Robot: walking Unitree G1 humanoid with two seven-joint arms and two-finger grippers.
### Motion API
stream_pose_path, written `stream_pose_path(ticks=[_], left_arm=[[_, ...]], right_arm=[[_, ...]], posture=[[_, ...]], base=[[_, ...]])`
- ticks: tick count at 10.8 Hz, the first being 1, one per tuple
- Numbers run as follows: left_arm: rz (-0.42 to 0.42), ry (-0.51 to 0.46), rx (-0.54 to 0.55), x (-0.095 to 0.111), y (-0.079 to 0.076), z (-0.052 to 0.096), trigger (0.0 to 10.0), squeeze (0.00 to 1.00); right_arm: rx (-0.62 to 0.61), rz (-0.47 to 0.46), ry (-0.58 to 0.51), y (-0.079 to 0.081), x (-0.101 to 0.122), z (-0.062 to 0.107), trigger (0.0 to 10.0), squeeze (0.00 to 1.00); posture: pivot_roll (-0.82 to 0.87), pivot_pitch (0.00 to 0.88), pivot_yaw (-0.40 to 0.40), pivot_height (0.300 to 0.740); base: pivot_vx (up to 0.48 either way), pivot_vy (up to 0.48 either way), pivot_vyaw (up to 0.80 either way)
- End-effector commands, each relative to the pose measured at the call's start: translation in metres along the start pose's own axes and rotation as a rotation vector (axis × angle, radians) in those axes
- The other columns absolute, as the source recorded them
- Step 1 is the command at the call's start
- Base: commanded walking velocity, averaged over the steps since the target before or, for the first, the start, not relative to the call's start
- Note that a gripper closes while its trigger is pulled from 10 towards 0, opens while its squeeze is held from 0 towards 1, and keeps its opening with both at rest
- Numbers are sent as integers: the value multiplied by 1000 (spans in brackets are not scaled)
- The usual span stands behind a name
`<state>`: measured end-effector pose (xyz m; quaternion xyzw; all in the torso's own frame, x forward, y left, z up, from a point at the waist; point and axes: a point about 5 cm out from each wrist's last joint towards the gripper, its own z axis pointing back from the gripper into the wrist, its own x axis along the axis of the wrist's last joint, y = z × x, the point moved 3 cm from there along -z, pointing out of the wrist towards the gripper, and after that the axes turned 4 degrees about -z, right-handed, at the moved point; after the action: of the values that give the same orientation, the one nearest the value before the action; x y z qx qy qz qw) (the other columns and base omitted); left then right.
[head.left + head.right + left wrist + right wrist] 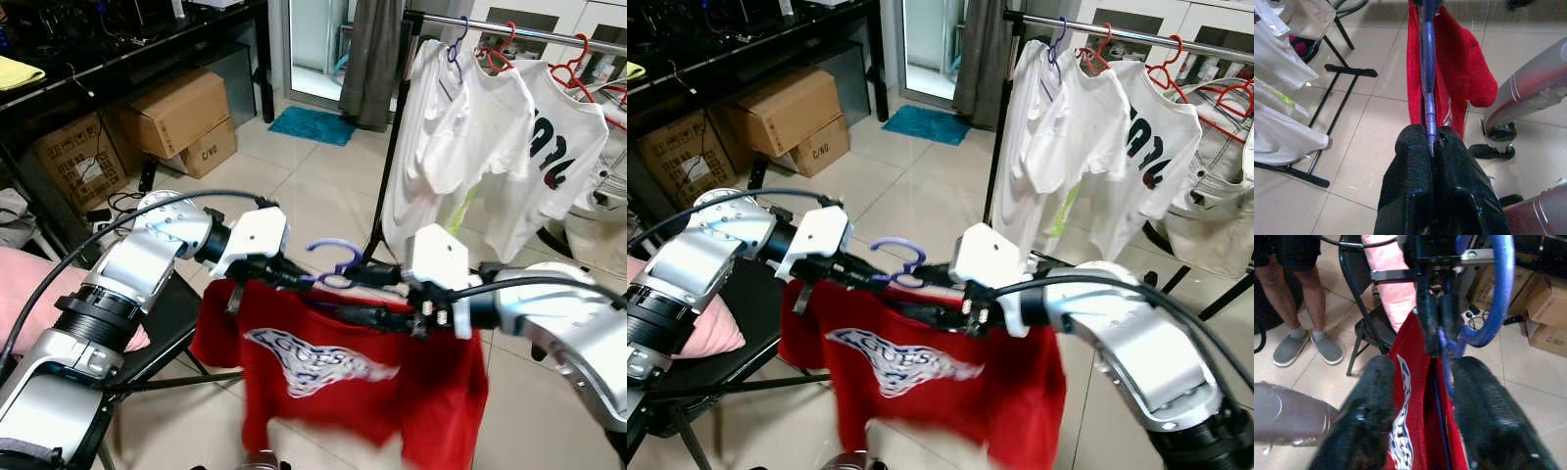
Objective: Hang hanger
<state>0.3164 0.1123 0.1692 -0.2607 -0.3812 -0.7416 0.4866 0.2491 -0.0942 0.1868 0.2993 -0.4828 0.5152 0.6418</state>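
Both arms are shiny silver tubes with black ribbed joints, thick black cables looping over them, white boxy wrist blocks with small screws, then long textured black fingers (1410, 186).

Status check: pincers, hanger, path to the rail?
Left pincer shut on hanger; right pincer straddles it near the hook. Red shirt hangs from it. Rail ahead, crowded with white shirts.
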Motion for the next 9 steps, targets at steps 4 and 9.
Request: stream_pose_path(ticks=[4,9], left_arm=[[-107,-38,-33,20,5,-3,0,0],[-84,-30,-1,13,6,2,0,0]], right_arm=[[-118,-79,30,-15,-9,-3,784,0],[-130,-83,56,-22,-10,17,10000,1000]], posture=[[97,17,49,740],[97,12,40,740]], base=[[0,0,0],[0,0,0]])
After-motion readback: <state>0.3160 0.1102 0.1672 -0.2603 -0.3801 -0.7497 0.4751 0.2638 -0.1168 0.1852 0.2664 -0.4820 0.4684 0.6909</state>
